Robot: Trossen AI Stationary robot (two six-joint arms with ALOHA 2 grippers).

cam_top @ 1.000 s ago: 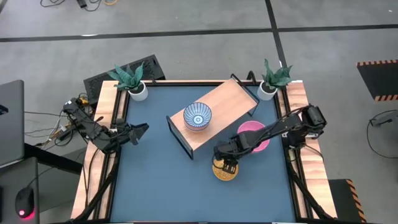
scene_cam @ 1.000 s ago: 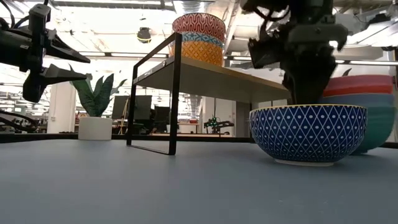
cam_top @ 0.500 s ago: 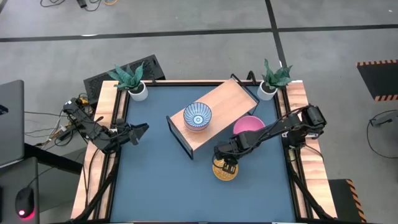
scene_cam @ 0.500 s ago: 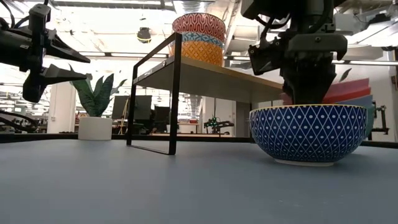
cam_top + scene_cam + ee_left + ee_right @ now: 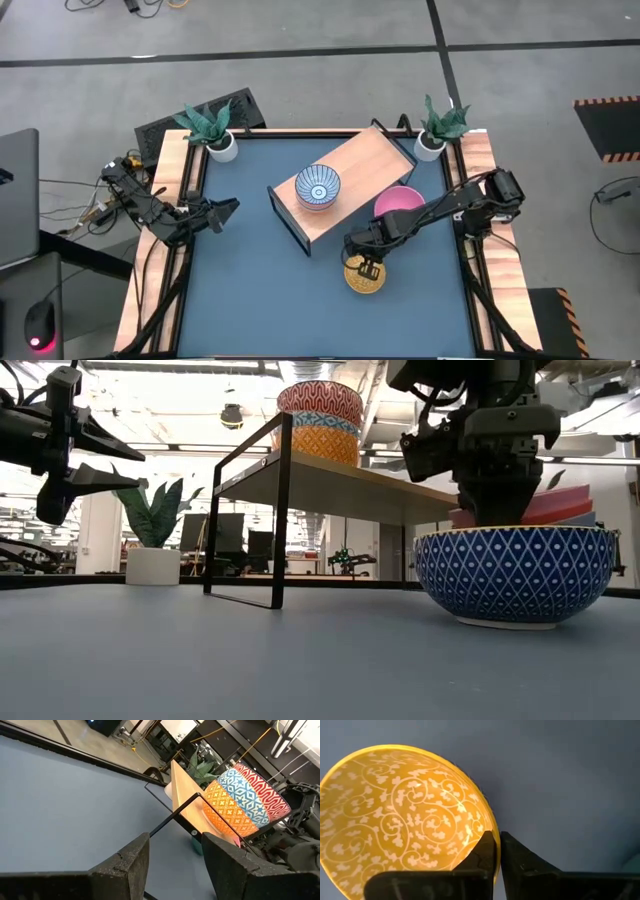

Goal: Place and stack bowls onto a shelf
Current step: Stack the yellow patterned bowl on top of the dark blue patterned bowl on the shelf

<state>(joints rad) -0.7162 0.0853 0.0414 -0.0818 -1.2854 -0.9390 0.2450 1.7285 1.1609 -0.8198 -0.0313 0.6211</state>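
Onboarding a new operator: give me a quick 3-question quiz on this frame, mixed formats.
1. True or false: the right gripper has its jaws shut on the rim of the yellow-inside bowl.
2. Multiple choice: the stack of patterned bowls sits on A) the shelf, B) the tabletop, C) the pink bowl.
3. Fill in: the left gripper hangs over the table's ____ side, jaws open.

Key: 1 true; 2 A; 3 left

Light: we see bright, even overhead light on the surface.
Glare: we see blown-out ceiling lights.
Shadows: soft, faint.
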